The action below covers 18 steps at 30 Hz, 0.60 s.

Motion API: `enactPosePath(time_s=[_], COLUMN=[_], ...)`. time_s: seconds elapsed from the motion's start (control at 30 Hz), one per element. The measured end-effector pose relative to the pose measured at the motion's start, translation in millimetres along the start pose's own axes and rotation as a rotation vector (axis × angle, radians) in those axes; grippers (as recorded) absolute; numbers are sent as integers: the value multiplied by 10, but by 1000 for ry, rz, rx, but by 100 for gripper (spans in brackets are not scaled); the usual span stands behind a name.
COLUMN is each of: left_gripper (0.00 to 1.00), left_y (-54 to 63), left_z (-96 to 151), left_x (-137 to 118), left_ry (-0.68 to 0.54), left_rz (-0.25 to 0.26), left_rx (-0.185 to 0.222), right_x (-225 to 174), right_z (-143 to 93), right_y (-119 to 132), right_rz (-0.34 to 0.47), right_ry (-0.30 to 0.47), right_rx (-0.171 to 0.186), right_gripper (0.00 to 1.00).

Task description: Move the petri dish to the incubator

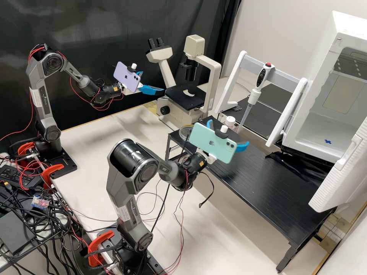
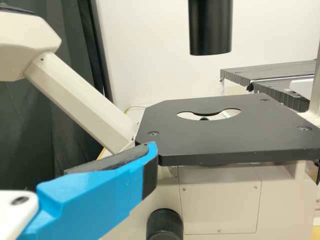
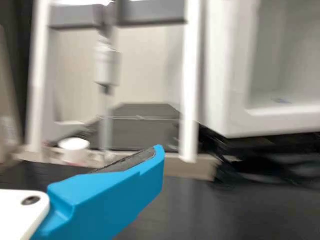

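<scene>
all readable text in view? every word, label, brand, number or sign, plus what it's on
No text I can quote reliably.
Left arm, pale label: too small.
Right arm, pale label: too small.
Purple phone, mint phone: a logo each, no readable words.
Pipette, dark panel: too small.

The benchtop (image 1: 88,133) is surfaced in smooth, matt off-white. At the far left, a black cloth curtain (image 1: 95,26) is softly creased. The black rack (image 1: 267,183) at right is finely ribbed and faintly glossy. The microscope (image 1: 176,116) is finished in smooth cream, its stage (image 2: 215,142) in matt black. Glossy transparency is seen in the petri dish (image 1: 184,133), smooth white plastic in the incubator (image 1: 321,143).
</scene>
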State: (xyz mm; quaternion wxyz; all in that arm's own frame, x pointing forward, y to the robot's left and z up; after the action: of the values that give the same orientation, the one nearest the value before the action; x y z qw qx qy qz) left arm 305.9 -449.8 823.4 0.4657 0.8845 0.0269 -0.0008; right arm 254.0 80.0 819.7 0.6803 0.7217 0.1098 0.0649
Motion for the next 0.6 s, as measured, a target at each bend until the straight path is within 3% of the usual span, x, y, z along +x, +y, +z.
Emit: enactPosePath(time_s=[0.1,0.3,0.6], left_gripper=[100,100,100], left_y=[0,0,0], left_z=[0,0,0], left_x=[0,0,0], left_ry=[0,0,0], left_rz=[0,0,0], left_rx=[0,0,0], right_x=[-51,-114,-99], right_z=[-129,-254,-199], right_y=[-134,-383,-617], right_rz=[-62,-175,-273], right_ry=[71,138,123], right_rx=[-12,-13,-16], right_gripper=[100,100,100])
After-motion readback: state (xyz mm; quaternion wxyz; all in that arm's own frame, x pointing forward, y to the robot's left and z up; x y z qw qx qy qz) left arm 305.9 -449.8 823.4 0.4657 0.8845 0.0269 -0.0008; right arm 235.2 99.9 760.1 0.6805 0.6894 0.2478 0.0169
